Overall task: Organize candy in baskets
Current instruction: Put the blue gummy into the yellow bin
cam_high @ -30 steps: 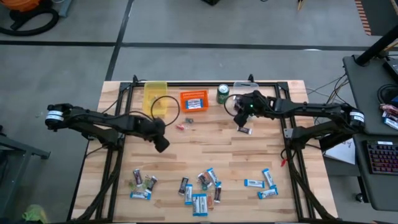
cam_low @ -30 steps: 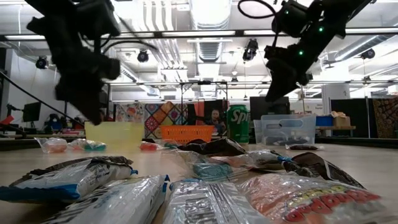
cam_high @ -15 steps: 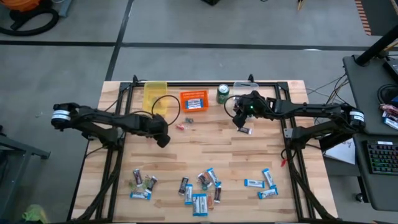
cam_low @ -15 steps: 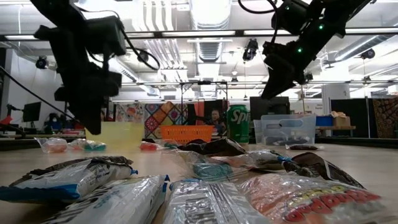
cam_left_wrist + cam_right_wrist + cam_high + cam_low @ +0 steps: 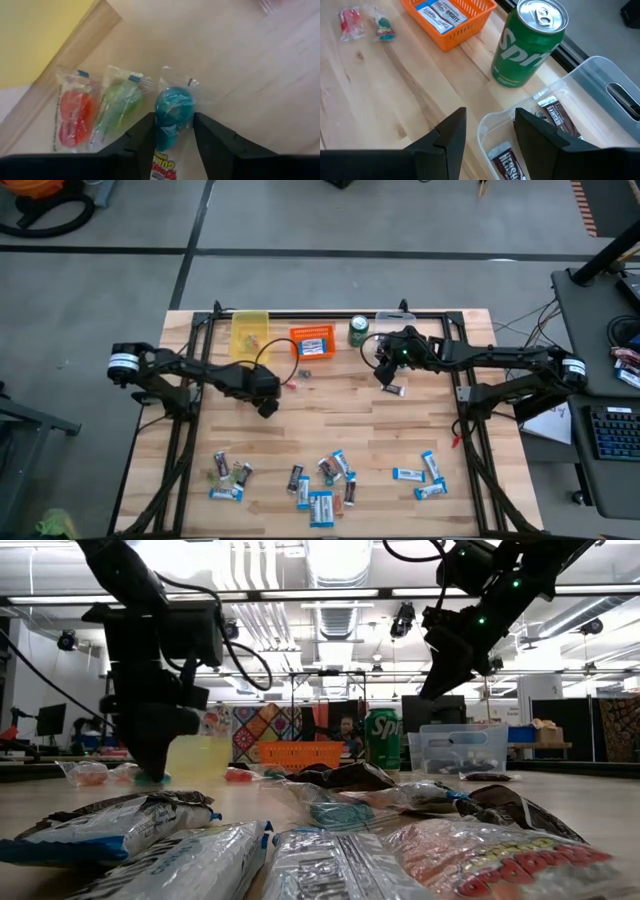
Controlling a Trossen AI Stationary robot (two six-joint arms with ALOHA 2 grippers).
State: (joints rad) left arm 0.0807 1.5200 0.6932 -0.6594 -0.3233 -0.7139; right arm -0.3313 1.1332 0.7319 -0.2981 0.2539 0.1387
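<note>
Swinging right and down since a second ago, the left gripper (image 5: 172, 131) now straddles a blue sweet (image 5: 172, 112) on the table, fingers parted, nothing held. Next: close, carry it to the yellow basket (image 5: 249, 332). Over the clear basket (image 5: 580, 115), the right gripper (image 5: 490, 131) waits open, empty.

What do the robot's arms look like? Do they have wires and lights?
Both arms are black and jointed, each with a white band near its shoulder. A black cable loops beside the left gripper. The right gripper has a small green light glowing on its wrist. Each gripper ends in two dark, flat fingers.
</note>
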